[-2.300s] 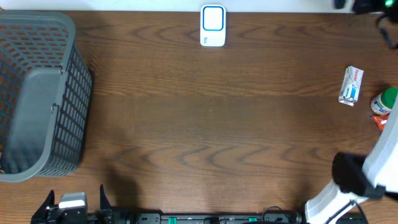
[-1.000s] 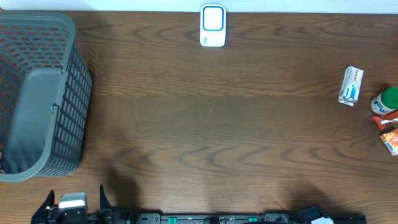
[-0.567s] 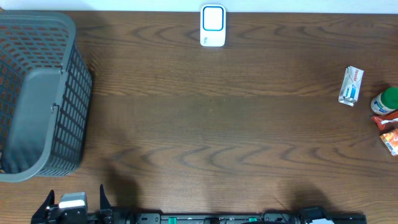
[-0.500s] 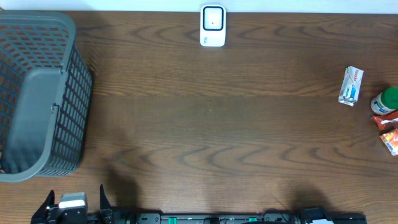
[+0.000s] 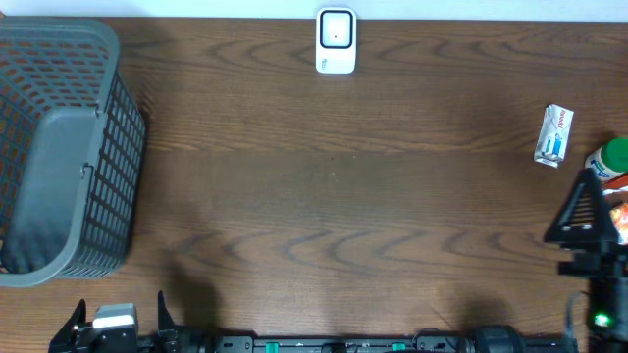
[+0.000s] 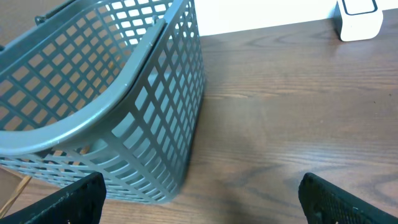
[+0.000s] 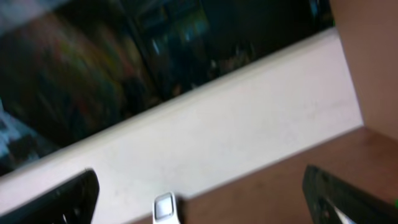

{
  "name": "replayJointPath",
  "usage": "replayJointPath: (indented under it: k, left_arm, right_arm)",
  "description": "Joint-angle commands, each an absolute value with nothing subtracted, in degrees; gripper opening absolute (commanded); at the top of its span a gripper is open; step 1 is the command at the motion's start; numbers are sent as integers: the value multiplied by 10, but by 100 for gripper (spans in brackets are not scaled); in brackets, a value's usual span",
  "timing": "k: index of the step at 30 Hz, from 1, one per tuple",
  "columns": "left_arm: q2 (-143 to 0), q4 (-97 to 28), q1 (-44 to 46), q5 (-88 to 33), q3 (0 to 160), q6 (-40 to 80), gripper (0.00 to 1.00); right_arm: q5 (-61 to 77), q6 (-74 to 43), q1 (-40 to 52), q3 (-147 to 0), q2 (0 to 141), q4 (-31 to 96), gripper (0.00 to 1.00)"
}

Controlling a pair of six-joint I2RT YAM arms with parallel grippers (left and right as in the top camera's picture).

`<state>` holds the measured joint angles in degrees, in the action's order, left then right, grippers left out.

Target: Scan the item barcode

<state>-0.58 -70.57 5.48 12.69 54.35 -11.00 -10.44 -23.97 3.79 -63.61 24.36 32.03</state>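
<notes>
The likeliest item is the small white box (image 5: 553, 135) at the right edge of the overhead view, lying flat on the table (image 5: 334, 216) just left of a green-capped bottle (image 5: 610, 157) (which of the things there is meant, I cannot tell for sure). It looks like a light carton: stiff enough to lift, yet easy to dent, with smooth printed faces that could slip. I would take it gently across its narrow width, near the middle. Its long axis runs nearly up and down the frame, the upper end leaning a little right; no barcode shows on the upturned face. The scanner (image 5: 336, 40) stands well apart at top centre. The right pincer (image 5: 583, 211) hovers below and right of the box, spread wide and empty; the left pincer (image 6: 200, 180), also wide and empty, faces the basket (image 6: 112, 93).
</notes>
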Motion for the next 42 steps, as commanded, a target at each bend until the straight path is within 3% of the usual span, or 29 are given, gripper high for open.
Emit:
replayJointPath:
  k: [1,10,23,32,42]
  left_arm:
    - [-2,-705,57,126,543,-118,99]
    - [-2,-705,57,126,543,-118,99]
    - [-2,-705,57,126,543,-118,99]
    - [-2,-705,57,126,543,-118,99]
    - [-2,-705,57,126,543,-118,99]
  right_arm:
    - [-95,-276,30,-505,181,242,99]
    - [-96,-276,29,-268,92,46,99]
    - [-95,-243,10,-63,3,-69,99]
    - [-87,-151,10,-5,3,-70,99]
    - [-70,-136,10,-3,3,36,99]
